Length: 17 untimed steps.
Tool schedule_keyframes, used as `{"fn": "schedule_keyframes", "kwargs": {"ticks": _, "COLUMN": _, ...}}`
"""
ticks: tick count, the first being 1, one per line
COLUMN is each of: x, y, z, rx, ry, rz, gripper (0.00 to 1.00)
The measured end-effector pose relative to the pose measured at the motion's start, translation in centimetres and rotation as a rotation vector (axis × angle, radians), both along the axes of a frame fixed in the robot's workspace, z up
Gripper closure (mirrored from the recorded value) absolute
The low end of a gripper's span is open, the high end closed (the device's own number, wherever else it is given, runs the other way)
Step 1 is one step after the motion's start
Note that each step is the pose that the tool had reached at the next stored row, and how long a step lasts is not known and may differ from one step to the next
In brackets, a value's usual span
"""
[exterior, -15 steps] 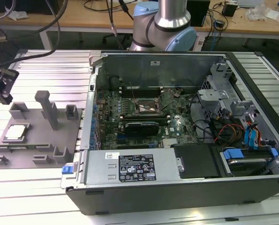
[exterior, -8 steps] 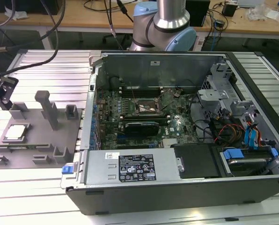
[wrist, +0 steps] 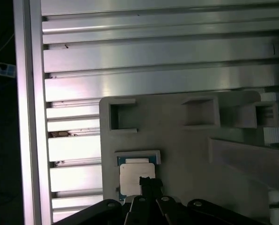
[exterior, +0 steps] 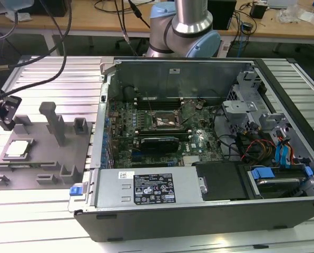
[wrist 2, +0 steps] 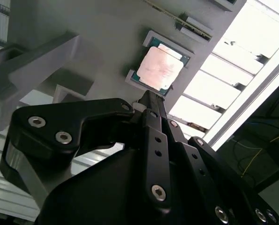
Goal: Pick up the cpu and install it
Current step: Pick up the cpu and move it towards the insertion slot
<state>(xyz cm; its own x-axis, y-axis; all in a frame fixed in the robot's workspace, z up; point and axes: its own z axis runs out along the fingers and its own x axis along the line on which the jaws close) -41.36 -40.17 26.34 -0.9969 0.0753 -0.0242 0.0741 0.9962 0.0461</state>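
We see the gripper (wrist 2: 150, 97), fingers closed on nothing, hanging above the cpu (wrist 2: 159, 67), which sits cornered in a grey holder (wrist: 186, 150) for pickup.

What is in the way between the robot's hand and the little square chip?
Nothing visible does. In the second wrist view the hand hangs close to the cpu, which lies uncovered in its grey fixture, with no object between them.
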Motion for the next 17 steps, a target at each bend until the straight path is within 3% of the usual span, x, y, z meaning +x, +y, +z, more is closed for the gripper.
{"fn": "schedule_keyframes", "kwargs": {"ticks": 4, "x": -0.11, "y": -0.36, "z": -0.75, "rx": 0.0001, "ry": -0.0002, "rz": 0.0, "gripper": 0.89}}
{"fn": "schedule_keyframes", "kwargs": {"ticks": 7, "x": -0.17, "y": -1.0, "z": -1.71, "rx": 0.0001, "ry": 0.0, "rz": 0.0, "gripper": 0.89}}
{"fn": "schedule_keyframes", "kwargs": {"ticks": 10, "x": -0.2, "y": -1.36, "z": -2.39, "rx": 0.0, "ry": 0.0, "rz": 0.0, "gripper": 0.89}}
{"fn": "schedule_keyframes", "kwargs": {"ticks": 17, "x": -0.34, "y": -1.43, "z": -4.19, "rx": 0.0, "ry": 0.0002, "rz": 0.0, "gripper": 0.89}}
